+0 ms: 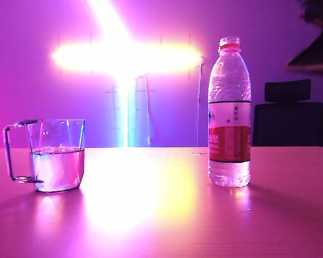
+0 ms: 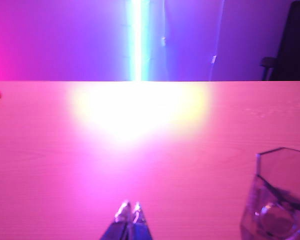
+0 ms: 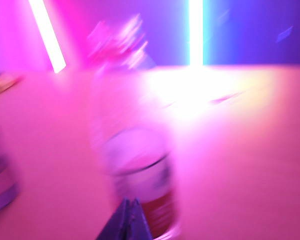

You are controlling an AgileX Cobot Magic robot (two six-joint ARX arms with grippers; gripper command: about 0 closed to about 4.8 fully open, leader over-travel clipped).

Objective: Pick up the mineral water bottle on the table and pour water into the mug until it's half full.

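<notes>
Table [image 1: 161,215] — mug [image 1: 56,161] left, mineral water bottle [image 1: 229,113] right.

One mineral water bottle [image 1: 229,113], one mug [image 1: 56,156], two tools [image 2: 130,212] [image 3: 130,207].

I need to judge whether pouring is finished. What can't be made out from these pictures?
- Bottle cap: the mineral water bottle is smeared by motion in the right wrist view, but the exterior view shows it is off.
- The mug: cut by the frame edge in the left wrist view.
- Right arm: only a dark blur at the exterior view's corner.
- Right gripper and left gripper: jaws shut, holding nothing.
</notes>
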